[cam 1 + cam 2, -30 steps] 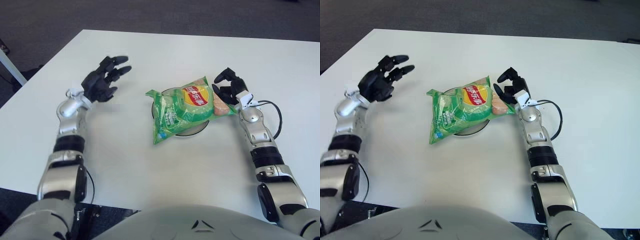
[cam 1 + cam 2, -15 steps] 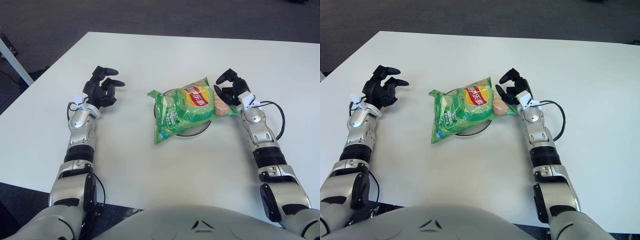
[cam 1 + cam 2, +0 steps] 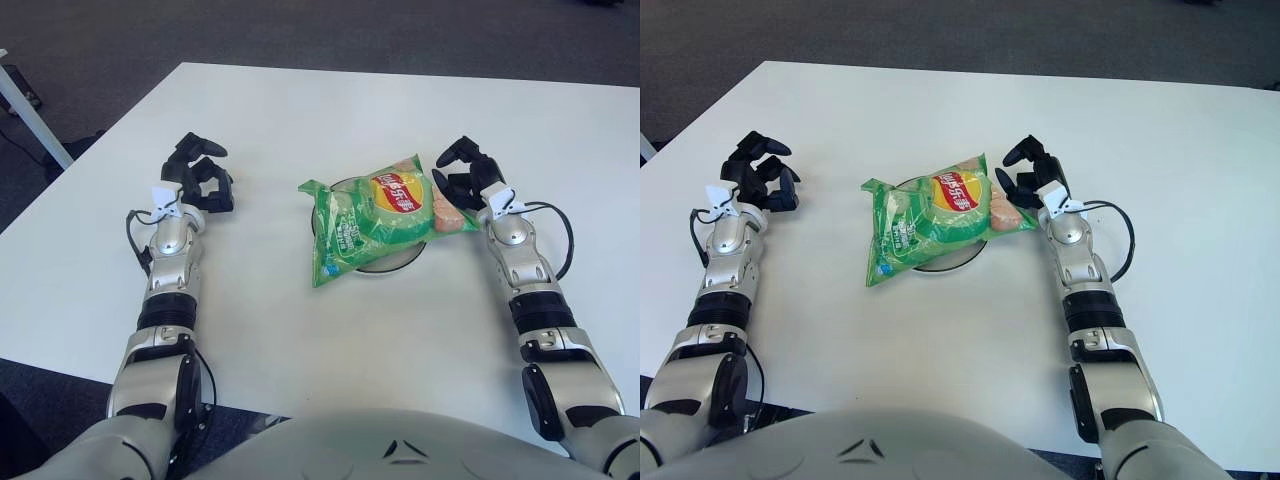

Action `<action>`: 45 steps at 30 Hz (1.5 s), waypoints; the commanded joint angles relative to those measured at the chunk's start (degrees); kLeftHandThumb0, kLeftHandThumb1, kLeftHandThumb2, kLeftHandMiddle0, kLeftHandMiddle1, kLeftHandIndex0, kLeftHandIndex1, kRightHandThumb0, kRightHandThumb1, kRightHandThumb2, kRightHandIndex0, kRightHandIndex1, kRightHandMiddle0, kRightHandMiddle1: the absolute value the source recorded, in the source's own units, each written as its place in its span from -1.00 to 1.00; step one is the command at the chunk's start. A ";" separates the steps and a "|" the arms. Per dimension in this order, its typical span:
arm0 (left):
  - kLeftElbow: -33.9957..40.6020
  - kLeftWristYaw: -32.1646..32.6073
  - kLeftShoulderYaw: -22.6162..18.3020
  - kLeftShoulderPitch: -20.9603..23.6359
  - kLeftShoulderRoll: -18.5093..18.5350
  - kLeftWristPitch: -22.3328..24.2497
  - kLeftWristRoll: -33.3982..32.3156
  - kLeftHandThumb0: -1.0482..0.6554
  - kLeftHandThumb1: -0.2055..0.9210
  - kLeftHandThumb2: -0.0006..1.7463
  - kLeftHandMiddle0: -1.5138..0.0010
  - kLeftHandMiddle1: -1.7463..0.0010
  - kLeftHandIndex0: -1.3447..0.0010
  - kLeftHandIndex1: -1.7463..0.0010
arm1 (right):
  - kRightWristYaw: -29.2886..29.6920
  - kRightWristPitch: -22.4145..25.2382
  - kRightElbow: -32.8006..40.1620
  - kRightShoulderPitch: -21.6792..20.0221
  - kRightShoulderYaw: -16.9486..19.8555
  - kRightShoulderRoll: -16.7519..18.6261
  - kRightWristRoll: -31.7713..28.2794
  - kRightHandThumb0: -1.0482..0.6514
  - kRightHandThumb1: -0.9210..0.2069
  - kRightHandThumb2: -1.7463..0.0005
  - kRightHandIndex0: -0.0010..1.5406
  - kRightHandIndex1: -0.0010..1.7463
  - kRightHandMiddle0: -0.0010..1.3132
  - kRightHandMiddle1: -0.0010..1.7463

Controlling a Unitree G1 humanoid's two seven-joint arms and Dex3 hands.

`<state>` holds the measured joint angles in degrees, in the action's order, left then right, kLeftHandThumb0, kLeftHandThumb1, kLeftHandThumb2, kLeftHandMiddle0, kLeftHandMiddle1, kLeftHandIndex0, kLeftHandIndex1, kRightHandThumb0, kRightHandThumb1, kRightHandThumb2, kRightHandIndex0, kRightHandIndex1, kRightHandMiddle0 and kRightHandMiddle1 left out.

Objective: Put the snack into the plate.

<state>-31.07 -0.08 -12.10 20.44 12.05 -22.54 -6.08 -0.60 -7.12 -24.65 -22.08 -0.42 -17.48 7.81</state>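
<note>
While the green chip bag (image 3: 375,215) lies across the plate (image 3: 400,262) mid-table, its long axis runs diagonally, one end pointing toward the robot's left and near side, the other toward the right hand (image 3: 462,182). That hand sits just beside the bag's far right corner, fingers curled, contact unclear. Left hand (image 3: 196,183) is well apart on the bag's left, fingers curled, holding nothing. Right eye view shows more of the white table (image 3: 1200,150) on the right; left eye view shows a pale bar (image 3: 30,110) at the left edge.

Office or lab, white table (image 3: 330,100), dark grey carpet (image 3: 120,40)
</note>
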 commanded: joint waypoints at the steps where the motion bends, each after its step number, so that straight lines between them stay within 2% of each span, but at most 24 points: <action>1: -0.59 0.55 2.47 -7.54 -6.11 2.36 0.45 -0.28 -0.09 0.51 -0.63 -1.00 0.10 -0.98 | -1.29 3.35 -3.57 4.11 -1.03 0.61 0.68 -0.21 -0.59 0.03 0.53 1.00 -0.50 1.00; 4: 0.42 0.79 3.01 -8.13 -6.21 3.20 0.31 -0.31 -0.04 0.47 -0.67 -1.00 0.12 -0.99 | -1.33 3.49 -3.34 4.28 -0.91 0.71 0.61 -0.21 -0.58 0.02 0.53 1.00 -0.50 1.00; 11: 3.88 3.80 4.07 -9.72 -7.24 9.92 0.42 -0.33 -0.05 0.49 -0.70 -1.00 0.10 -1.00 | -1.42 3.48 -2.99 4.57 0.18 1.39 -0.77 -0.20 -0.62 0.06 0.53 1.00 -0.52 1.00; 17: 6.78 6.04 4.88 -10.80 -7.76 12.84 0.94 -0.32 -0.03 0.47 -0.67 -1.00 0.12 -1.00 | 0.75 2.11 -3.39 4.81 2.61 3.33 -2.92 -0.20 -0.70 0.13 0.54 1.00 -0.56 1.00; 28: 11.61 7.18 7.45 -13.20 -8.16 16.32 2.42 -0.32 -0.03 0.47 -0.65 -1.00 0.12 -1.00 | 10.53 4.53 -2.95 4.34 6.87 7.47 -3.59 -0.19 -0.78 0.20 0.46 1.00 -0.60 1.00; 31: 12.00 6.06 8.32 -13.76 -8.08 15.86 2.54 -0.32 -0.03 0.47 -0.65 -1.00 0.11 -1.00 | 12.16 5.51 -2.94 3.99 8.27 8.41 -4.64 -0.20 -0.69 0.13 0.44 1.00 -0.55 1.00; 36: 10.58 1.41 9.36 -14.04 -7.35 13.42 1.11 -0.32 -0.03 0.47 -0.66 -1.00 0.11 -1.00 | 13.96 5.29 -3.69 3.40 10.08 9.40 -6.43 -0.25 -0.36 -0.15 0.47 1.00 -0.35 1.00; 45: 8.42 -6.43 9.53 -14.04 -7.25 9.27 -1.89 -0.31 0.01 0.44 -0.65 -1.00 0.14 -1.00 | 16.83 5.49 -5.23 2.15 12.34 10.44 -8.39 -0.29 -0.15 -0.33 0.53 1.00 -0.22 1.00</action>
<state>-17.19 -3.79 -4.73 14.79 10.27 -10.72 -6.60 14.95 -4.03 -26.22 -22.43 11.09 -10.43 0.89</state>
